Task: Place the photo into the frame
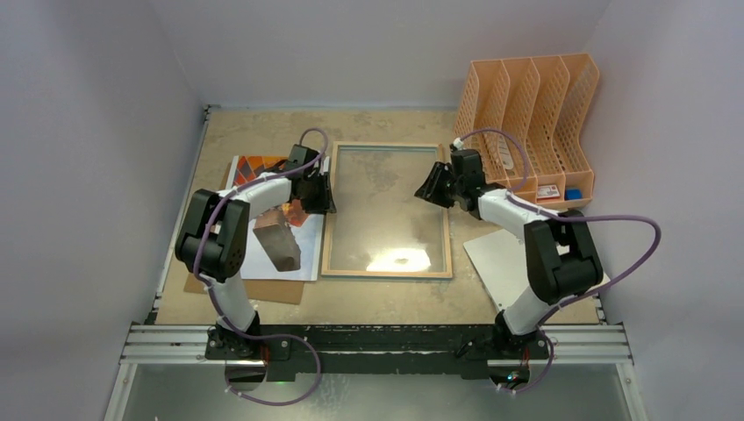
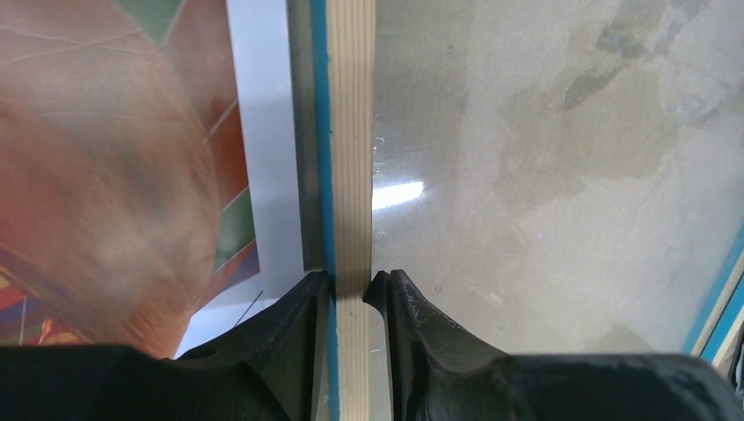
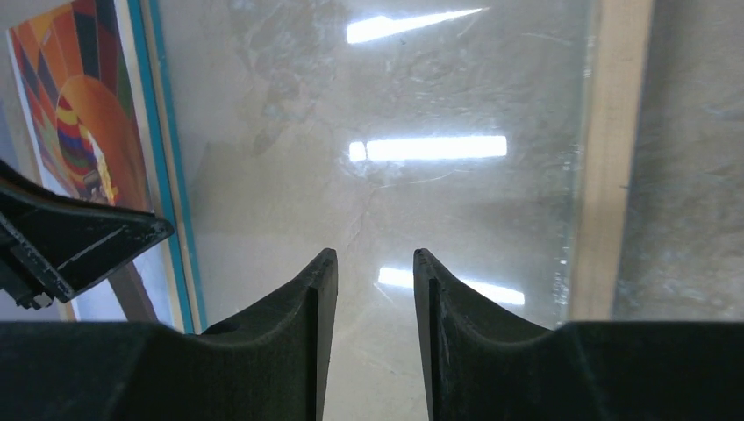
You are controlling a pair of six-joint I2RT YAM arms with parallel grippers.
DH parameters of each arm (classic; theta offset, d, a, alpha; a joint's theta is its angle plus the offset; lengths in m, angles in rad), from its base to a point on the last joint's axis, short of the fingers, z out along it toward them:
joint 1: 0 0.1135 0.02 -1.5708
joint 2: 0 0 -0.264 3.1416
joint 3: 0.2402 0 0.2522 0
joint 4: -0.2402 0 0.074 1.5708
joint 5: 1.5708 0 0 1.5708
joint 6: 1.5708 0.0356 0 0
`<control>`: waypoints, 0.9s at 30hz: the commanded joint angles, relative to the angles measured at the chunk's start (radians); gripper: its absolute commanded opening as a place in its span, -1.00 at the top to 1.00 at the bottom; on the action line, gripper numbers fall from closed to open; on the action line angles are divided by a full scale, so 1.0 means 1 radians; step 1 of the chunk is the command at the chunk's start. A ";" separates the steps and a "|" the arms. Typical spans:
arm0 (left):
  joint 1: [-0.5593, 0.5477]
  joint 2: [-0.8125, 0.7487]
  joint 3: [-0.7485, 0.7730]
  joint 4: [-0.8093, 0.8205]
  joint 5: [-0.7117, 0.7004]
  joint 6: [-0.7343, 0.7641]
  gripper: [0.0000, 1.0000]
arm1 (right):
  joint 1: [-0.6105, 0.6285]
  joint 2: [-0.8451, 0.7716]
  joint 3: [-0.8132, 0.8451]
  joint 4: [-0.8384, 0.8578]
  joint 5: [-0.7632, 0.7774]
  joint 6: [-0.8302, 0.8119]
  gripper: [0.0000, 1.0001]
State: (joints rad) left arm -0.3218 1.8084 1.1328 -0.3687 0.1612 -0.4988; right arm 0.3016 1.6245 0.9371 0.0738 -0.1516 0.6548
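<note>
The frame (image 2: 351,132) lies at the tabletop (image 1: 386,123) centre, with the photo (image 3: 70,105) toward the left edge.
Left claw (image 2: 351,294) is open around the frame's left rail; right claw (image 3: 373,272) — narrow, empty — above the glass (image 3: 421,88).

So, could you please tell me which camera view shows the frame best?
The top external view: the whole frame is visible. Left wrist shows two rails, one between the left pincer's open fingers; right wrist shows glass and two rails.

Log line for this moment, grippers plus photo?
left gripper: part open around frame left rail | right gripper: open above glass | photo: beside frame, not inserted
</note>
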 commanded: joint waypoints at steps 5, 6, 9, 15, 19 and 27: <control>0.003 0.007 -0.013 0.076 0.129 0.023 0.37 | 0.064 0.065 0.117 0.106 -0.125 -0.045 0.19; 0.004 0.005 0.005 0.049 0.078 0.022 0.36 | 0.074 0.072 0.131 0.110 -0.123 -0.045 0.17; 0.015 -0.022 0.039 -0.008 0.007 0.031 0.29 | 0.101 0.099 0.176 0.116 -0.130 -0.031 0.14; 0.028 -0.117 0.050 -0.050 -0.099 0.037 0.03 | 0.153 0.154 0.234 0.173 -0.175 0.030 0.03; 0.043 -0.181 0.024 -0.056 -0.178 0.041 -0.07 | 0.200 0.215 0.309 0.207 -0.225 0.090 0.01; 0.090 -0.218 -0.066 -0.125 -0.274 0.003 0.12 | 0.358 0.370 0.485 0.256 -0.277 0.238 0.09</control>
State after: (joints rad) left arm -0.2531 1.6070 1.1137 -0.4290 -0.0158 -0.4717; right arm 0.5655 1.9533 1.3125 0.2829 -0.3828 0.8059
